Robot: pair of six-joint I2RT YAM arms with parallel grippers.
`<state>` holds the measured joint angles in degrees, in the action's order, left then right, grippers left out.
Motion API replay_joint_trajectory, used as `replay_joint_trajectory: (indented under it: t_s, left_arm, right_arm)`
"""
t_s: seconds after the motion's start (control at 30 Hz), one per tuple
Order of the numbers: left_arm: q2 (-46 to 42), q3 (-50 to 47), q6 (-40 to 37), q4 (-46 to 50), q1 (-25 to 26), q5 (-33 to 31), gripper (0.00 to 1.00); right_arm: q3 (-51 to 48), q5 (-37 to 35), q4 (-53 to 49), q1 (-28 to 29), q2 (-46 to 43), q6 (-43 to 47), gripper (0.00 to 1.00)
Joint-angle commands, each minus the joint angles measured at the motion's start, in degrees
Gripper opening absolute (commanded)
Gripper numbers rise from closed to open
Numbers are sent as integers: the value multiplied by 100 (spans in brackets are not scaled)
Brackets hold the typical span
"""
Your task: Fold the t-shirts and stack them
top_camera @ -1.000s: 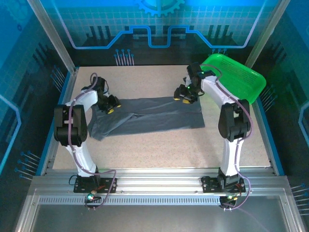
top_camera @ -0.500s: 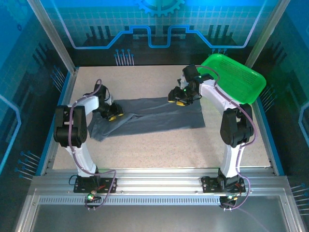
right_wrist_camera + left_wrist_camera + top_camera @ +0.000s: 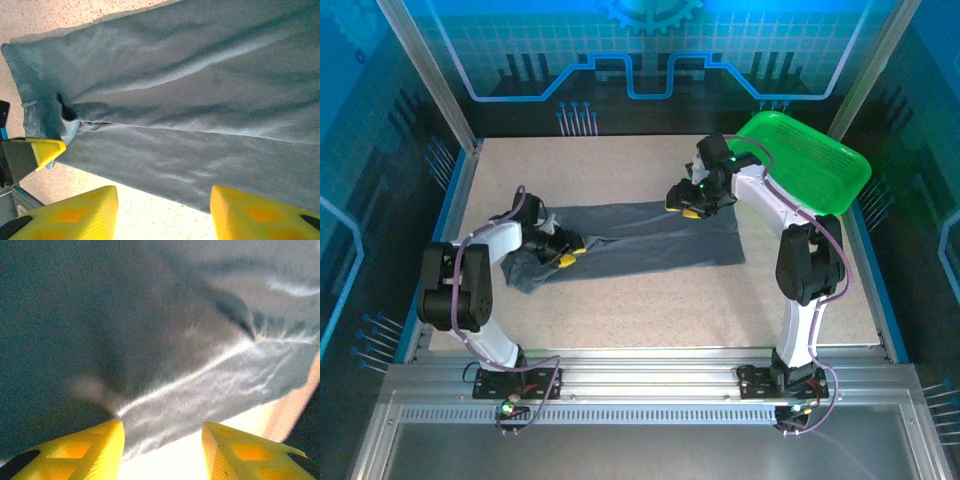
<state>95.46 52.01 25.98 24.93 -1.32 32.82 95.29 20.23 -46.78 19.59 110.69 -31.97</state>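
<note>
One dark slate-grey pair of trousers [image 3: 650, 235] lies flattened across the middle of the table, partly folded lengthwise. My left gripper [image 3: 565, 252] hovers low over its left end. In the left wrist view the gripper [image 3: 162, 432] is open, its yellow fingertips [image 3: 100, 445] apart over the cloth's edge [image 3: 200, 390] and bare table, with nothing between them. My right gripper [image 3: 688, 204] sits over the trousers' far right edge. In the right wrist view it [image 3: 162, 195] is open above the table just off the trousers [image 3: 190, 100].
A bright green mesh basket [image 3: 815, 160] stands at the back right corner, just behind the right arm. The speckled tabletop [image 3: 650, 310] stretches bare in front of the trousers. A yellow fingertip of the left gripper [image 3: 45, 147] shows at the trousers' far end.
The left gripper has slid toward the near side and a little right along the trousers' left end. The right gripper shifted slightly left over the far edge.
</note>
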Motion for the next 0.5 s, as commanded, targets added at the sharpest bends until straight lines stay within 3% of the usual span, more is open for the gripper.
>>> replay_joint_trajectory:
  t_s: [0.0,0.13,0.3,0.47]
  left_arm:
    - [-488,-87,275,12,22,619,45]
    - [-957,226,-132,670,-167,-716,45]
    - [-387,788,-536,1021,-390,-2034,48]
    - [355,1176,-1014,1198,-447,-2506,49]
  right_arm:
    - [58,154,46,36,-149,-28,52]
    - [-58,190,115,33,-178,-22,52]
    - [-148,270,225,110,-221,118,52]
    - [-142,385,319,194,-326,260,53]
